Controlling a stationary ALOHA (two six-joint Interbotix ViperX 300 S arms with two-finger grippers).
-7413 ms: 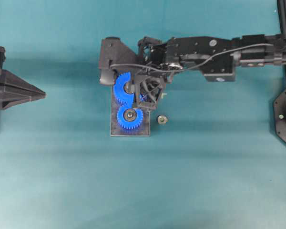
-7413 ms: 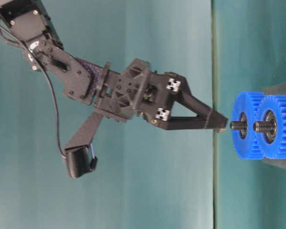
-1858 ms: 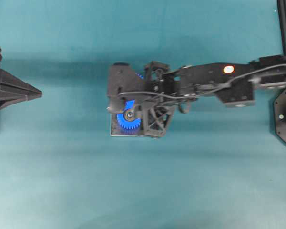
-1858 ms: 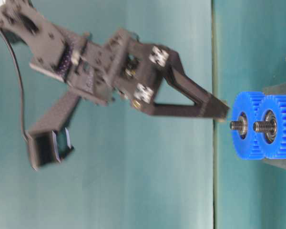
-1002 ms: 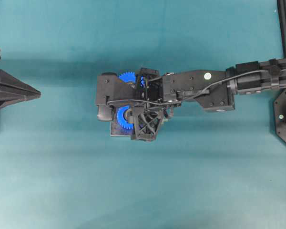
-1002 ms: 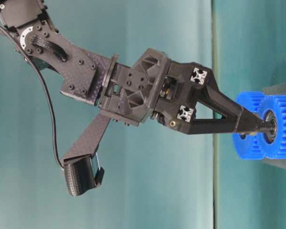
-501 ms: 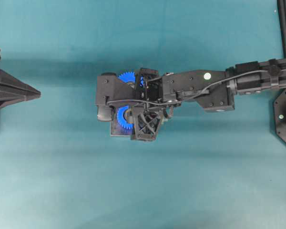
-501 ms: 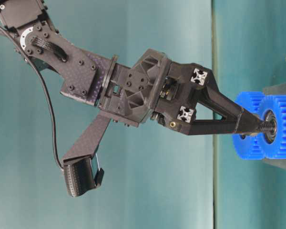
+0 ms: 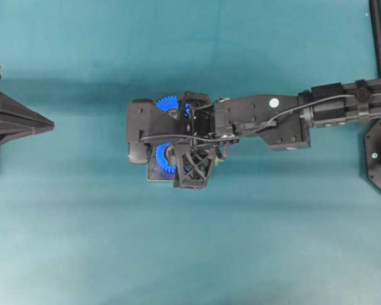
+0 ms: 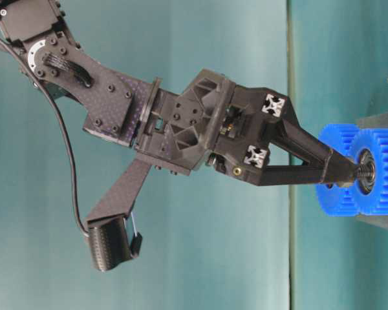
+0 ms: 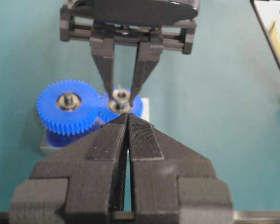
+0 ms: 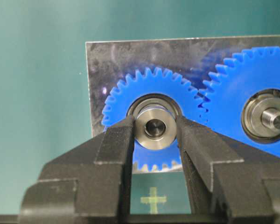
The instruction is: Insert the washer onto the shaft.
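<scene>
Black ribbed fingers [image 12: 116, 144] of the right hand [image 12: 154, 135] are clamped on the washer [image 12: 154, 127], one on each side of its rim. The washer is a silvery metal ring with a dark round centre, where the shaft [image 12: 155, 127] shows end-on. It sits over the hub of the smaller blue gear [image 12: 151, 100], ringed by the gear's metal bearing. From table level, the right hand [image 10: 346, 174] points down at the gears, its tips right at the threaded shaft [image 10: 361, 172] of the nearer blue gear [image 10: 378, 169]; whether the washer is fully seated on the shaft cannot be told.

The smaller gear meshes with a larger blue gear [image 12: 266, 84] beside it, which has its own metal hub and stub shaft. Both stand on a grey metal base plate [image 12: 102, 60] resting on the teal surface [image 12: 37, 93]. A pale cross mark [image 12: 153, 199] shows on the surface just below the plate.

The left hand [image 11: 127, 122] is well apart from the gears, at the left edge of the overhead view [image 9: 32, 122], its two fingers pressed together with nothing between them. From its own camera it faces the gears and the right hand [image 11: 122, 98] over the smaller gear.
</scene>
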